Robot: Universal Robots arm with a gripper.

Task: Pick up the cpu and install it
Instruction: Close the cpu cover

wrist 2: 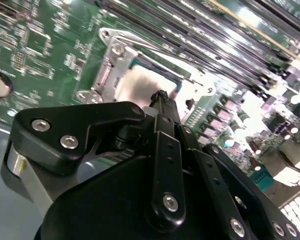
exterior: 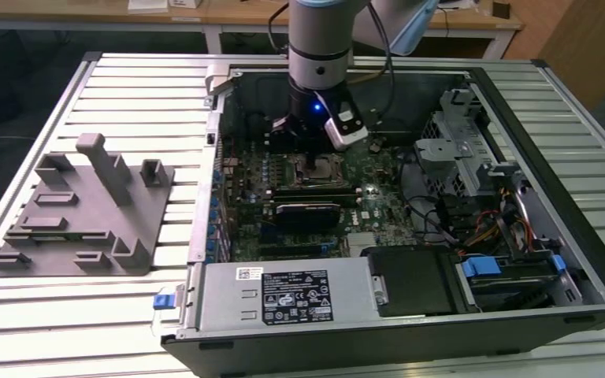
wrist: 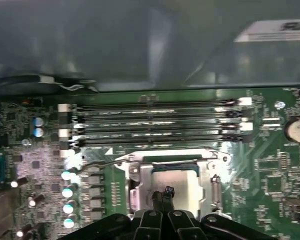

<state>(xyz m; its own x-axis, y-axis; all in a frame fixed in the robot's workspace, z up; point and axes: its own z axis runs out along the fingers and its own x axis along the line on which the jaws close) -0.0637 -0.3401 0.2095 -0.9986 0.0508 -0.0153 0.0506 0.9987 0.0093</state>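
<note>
The cpu (wrist: 182, 179) is a silver-grey square lying flat inside the metal socket frame (wrist: 211, 186) on the green motherboard (wrist: 270, 170). In the second wrist view the cpu (wrist 2: 138, 86) looks bright against the frame. My gripper (wrist: 162, 194) hangs right over the cpu's left part, its two thin black fingertips (wrist 2: 160, 98) pressed together with nothing between them. In the exterior view the arm reaches straight down into the open computer case, with the gripper (exterior: 309, 154) just above the socket and the cpu (exterior: 327, 167).
Memory slots (wrist: 155, 122) run beside the socket. A grey metal power supply (exterior: 281, 295) with a large black label and a small white one fills the case's near side, and a drive cage (exterior: 460, 157) stands at the exterior view's right. A grey fixture block (exterior: 82, 209) sits on the slatted table.
</note>
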